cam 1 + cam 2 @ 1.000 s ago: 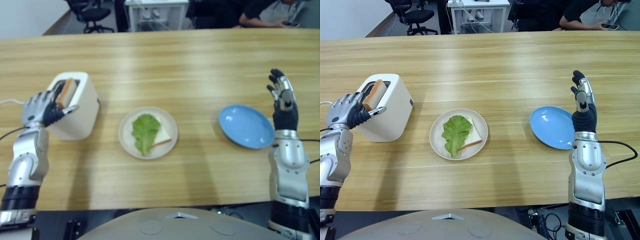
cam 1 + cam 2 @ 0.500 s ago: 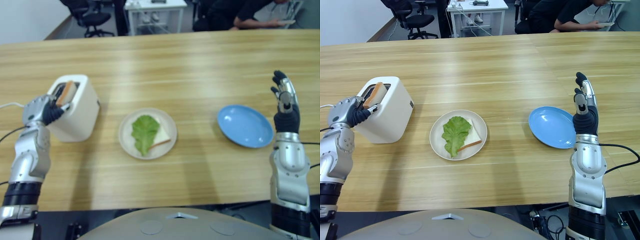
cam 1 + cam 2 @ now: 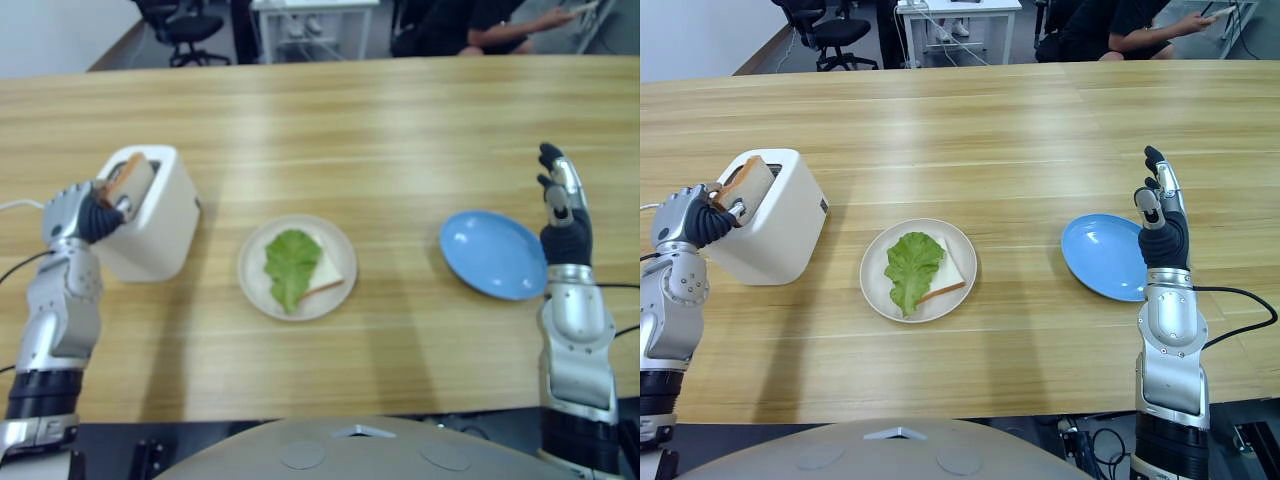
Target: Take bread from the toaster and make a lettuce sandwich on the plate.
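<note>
The bread slice (image 3: pixel 748 178) has been drawn a little further out of the toaster (image 3: pixel 780 225) than a second ago and is now tipped toward 9 o'clock, where it was standing straighter in the slot. It is held at its lower end by the left hand (image 3: pixel 685 220), whose fingers are curled closed on it just beside the toaster's 9 o'clock side. The slice's lower part is still seen at the slot. The right hand (image 3: pixel 1162 225) has been kept upright, fingers spread and straight, nothing held, at the 3 o'clock rim of the blue plate (image 3: pixel 1102 255).

At the middle of the table (image 3: pixel 990 140) the white plate (image 3: pixel 868 280) is set, with the toaster at its 9 o'clock and the blue plate at its 3 o'clock. On it a lettuce leaf (image 3: pixel 904 270) is laid over another slice (image 3: pixel 952 272), whose corner is left uncovered toward 3 o'clock.
</note>
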Controlling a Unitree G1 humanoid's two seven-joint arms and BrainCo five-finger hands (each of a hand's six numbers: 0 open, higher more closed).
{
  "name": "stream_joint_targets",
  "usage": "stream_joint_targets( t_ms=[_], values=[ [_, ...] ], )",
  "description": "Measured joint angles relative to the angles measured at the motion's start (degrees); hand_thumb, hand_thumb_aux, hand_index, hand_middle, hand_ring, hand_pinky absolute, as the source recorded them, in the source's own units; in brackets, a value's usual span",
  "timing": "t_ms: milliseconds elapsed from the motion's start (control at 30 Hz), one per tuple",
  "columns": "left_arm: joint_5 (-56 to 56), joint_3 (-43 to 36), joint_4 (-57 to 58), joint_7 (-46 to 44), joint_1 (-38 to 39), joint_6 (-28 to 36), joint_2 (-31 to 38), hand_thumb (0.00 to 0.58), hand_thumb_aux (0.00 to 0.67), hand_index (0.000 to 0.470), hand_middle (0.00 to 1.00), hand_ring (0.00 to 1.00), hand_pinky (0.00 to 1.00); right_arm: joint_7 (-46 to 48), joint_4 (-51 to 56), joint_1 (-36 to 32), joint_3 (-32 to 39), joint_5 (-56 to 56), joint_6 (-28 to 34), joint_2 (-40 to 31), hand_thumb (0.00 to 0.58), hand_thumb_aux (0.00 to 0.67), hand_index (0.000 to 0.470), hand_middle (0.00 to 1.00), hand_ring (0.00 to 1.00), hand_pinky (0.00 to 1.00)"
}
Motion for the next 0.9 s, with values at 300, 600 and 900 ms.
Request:
stream_joint_targets(
  t_ms=[300, 600, 900],
  values=[
    [-7.5, 11.4, -15.8, 7.3, -1.3, -9.6, -2.5, 0.580, 0.670, 0.460, 1.00, 1.00, 1.00, -0.1, 0.7, 0.1, 0.1, -1.3, -0.3, 0.0, 0.000, 0.000, 0.000, 0.00, 0.00, 0.00],
    [-33.2, 10.9, -18.5, -4.8, -6.2, -10.1, -9.8, 0.580, 0.670, 0.460, 1.00, 1.00, 1.00, -0.3, 2.5, -0.4, 0.2, -1.5, -1.1, 0.0, 0.000, 0.000, 0.000, 0.00, 0.00, 0.00],
    [-43.5, -11.8, -8.3, -25.8, -3.6, -5.0, -15.7, 0.580, 0.670, 0.460, 1.00, 1.00, 1.00, -0.4, 4.5, -1.2, 0.4, -1.6, -1.5, 0.0, 0.000, 0.000, 0.000, 0.00, 0.00, 0.00]
  ],
)
